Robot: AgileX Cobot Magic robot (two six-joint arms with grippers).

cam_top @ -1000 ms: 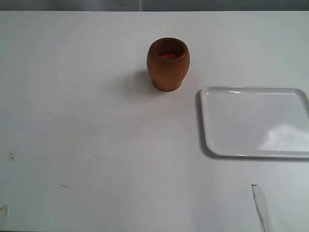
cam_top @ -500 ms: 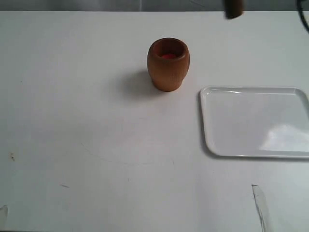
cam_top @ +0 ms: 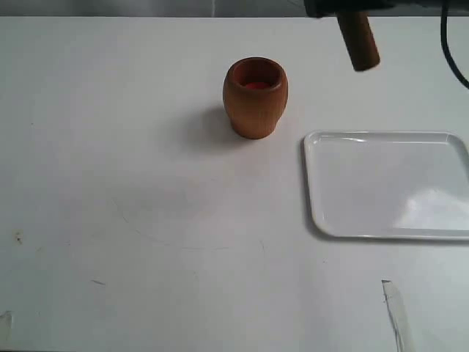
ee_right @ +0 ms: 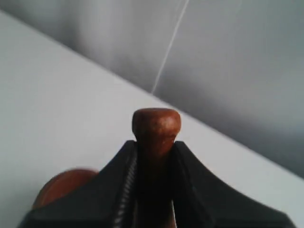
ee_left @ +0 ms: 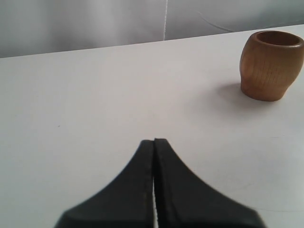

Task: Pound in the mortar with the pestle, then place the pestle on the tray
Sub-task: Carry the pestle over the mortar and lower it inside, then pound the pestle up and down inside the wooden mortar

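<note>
The light-brown mortar (cam_top: 255, 97) stands upright on the white table, its reddish inside showing; the left wrist view also has the mortar (ee_left: 270, 64). Right of it and nearer lies the white tray (cam_top: 308, 180), with nothing on it. My right gripper (cam_top: 344, 9) enters at the top edge, shut on the dark pestle (cam_top: 357, 40), whose thick end hangs tilted above the table, to the right of the mortar and beyond the tray. In the right wrist view the gripper (ee_right: 154, 145) clamps the pestle (ee_right: 156, 124) just under its knob. My left gripper (ee_left: 154, 141) is shut on nothing, well apart from the mortar.
A thin white strip (cam_top: 394, 312) lies near the table's front edge on the right. A black cable (cam_top: 448, 45) hangs at the top right. The table's far edge runs along the top, with a grey wall behind it.
The pestle has come into view at the top right and moved downward; a second ago it was out of view. Now the right gripper's black body shows too. Mortar and tray have not moved.
</note>
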